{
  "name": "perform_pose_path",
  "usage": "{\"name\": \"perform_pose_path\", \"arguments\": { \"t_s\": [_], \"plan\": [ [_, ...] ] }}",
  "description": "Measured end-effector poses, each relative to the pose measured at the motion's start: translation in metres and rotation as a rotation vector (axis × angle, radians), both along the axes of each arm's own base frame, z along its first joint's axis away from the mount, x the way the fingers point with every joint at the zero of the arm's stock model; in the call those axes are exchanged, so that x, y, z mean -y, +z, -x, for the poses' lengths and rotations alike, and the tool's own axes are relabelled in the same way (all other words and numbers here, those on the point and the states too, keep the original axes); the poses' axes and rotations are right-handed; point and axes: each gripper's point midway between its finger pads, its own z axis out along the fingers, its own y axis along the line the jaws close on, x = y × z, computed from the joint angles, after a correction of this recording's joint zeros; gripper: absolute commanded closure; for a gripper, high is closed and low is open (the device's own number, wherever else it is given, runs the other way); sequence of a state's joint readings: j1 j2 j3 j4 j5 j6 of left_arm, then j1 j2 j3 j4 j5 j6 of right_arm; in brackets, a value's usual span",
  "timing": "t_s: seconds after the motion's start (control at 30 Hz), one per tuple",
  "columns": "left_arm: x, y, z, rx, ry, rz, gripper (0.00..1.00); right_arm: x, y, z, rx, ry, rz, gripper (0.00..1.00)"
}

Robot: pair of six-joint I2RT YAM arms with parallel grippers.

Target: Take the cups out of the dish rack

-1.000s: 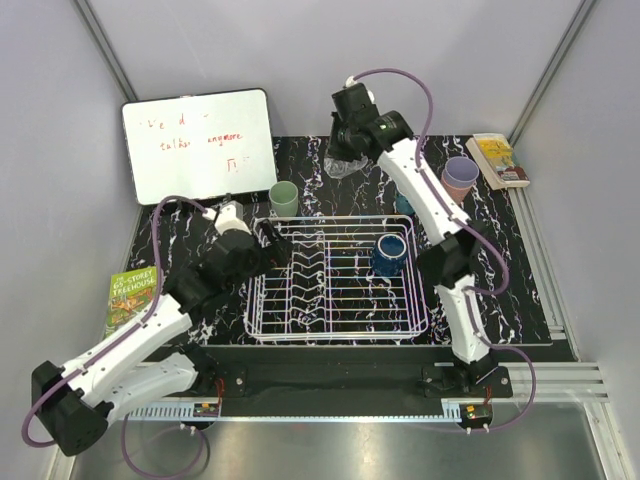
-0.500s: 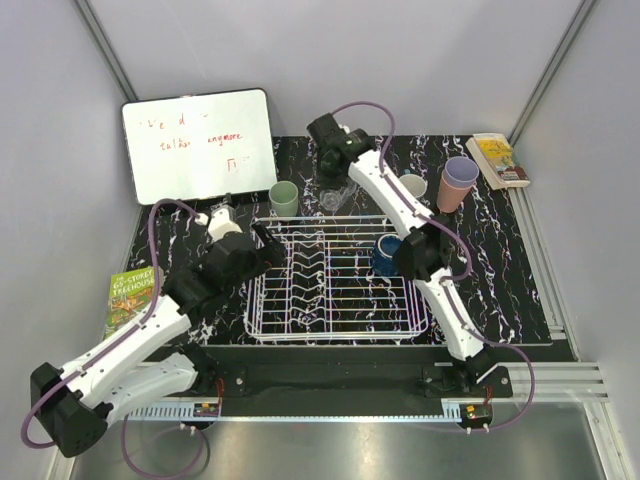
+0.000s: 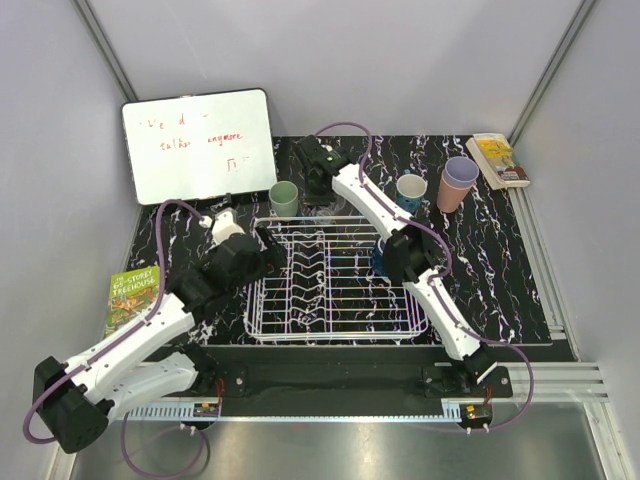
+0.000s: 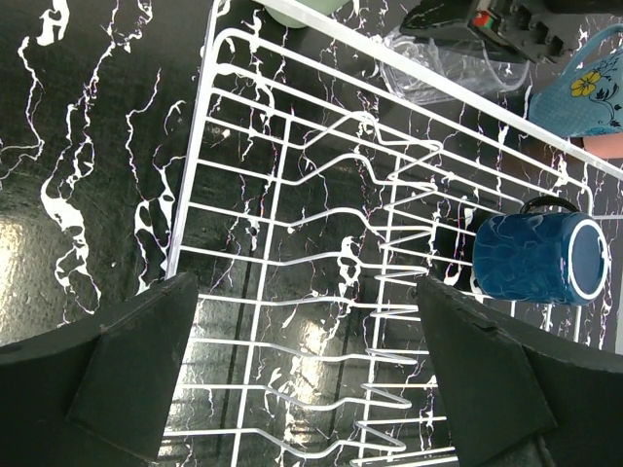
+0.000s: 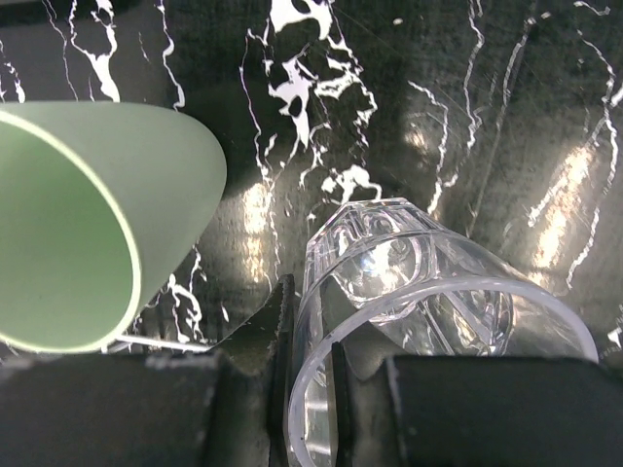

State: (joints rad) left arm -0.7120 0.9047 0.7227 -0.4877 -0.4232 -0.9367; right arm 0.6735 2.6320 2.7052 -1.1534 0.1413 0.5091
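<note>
Glass point(image 5: 428, 292) is pinched at its rim by the right jaws: one finger is inside the mouth and the other outside the wall. Its long axis runs straight down from the jaws, base toward the surface point(image 3: 500, 260). Whether the base touches the surface cannot be told. The green cup point(image 5: 97, 224) stands just left of these jaws, close to the glass but apart from it, so the set-down is judged to depend on that narrow gap being kept. Both lie beyond the far rail of the rack point(image 3: 340, 290).

One blue cup point(image 4: 531, 258) is seen in the rack, standing upside down. It is off to the right of the left jaws, outside the right finger, with its long axis upright and its mouth down. The left jaws are spread wide over the rack wires, with nothing between them. This arm is judged the freer one for that cup, since the right arm is occupied.

A teal cup point(image 3: 410, 190) and a lavender cup point(image 3: 460, 172), nested in a salmon one point(image 3: 452, 200), stand on the surface well right of the right jaws.

Red handwriting is seen on the whiteboard point(image 3: 200, 143); only "anymore" can be read. "STOREY TREEHOUSE" is printed on the green book point(image 3: 132, 298).
</note>
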Motion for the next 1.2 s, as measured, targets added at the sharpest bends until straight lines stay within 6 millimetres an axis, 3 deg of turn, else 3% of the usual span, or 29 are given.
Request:
{"name": "perform_pose_path", "arguments": {
  "t_s": [0.4,0.43,0.53,0.67,0.87,0.9,1.0,1.2],
  "plan": [
    [0.000,-0.007,0.004,-0.019,0.000,-0.003,0.01,-0.004,-0.025,-0.002,-0.003,0.024,0.033,0.99],
    [0.000,-0.007,0.004,-0.020,0.000,-0.004,0.01,-0.005,-0.025,-0.001,0.000,0.028,0.037,0.90],
    [0.000,-0.008,0.004,-0.021,-0.001,-0.005,0.01,-0.005,-0.026,-0.001,0.005,0.033,0.047,0.81],
    [0.000,-0.008,0.005,-0.021,-0.003,-0.005,0.01,-0.005,-0.027,0.000,0.006,0.036,0.052,0.60],
    [0.001,-0.007,0.005,-0.020,-0.004,-0.004,0.01,0.003,-0.040,0.009,-0.031,0.043,0.089,0.37],
    [0.001,-0.007,0.005,-0.019,-0.004,-0.004,0.01,0.004,-0.038,0.010,-0.031,0.044,0.090,0.31],
    [0.001,-0.005,0.005,-0.015,-0.005,0.000,0.01,0.006,-0.019,0.011,-0.009,0.048,0.078,0.25],
    [0.001,-0.004,0.006,-0.011,-0.009,-0.001,0.01,0.005,0.059,0.006,0.124,0.044,-0.009,0.17]
  ]
}}
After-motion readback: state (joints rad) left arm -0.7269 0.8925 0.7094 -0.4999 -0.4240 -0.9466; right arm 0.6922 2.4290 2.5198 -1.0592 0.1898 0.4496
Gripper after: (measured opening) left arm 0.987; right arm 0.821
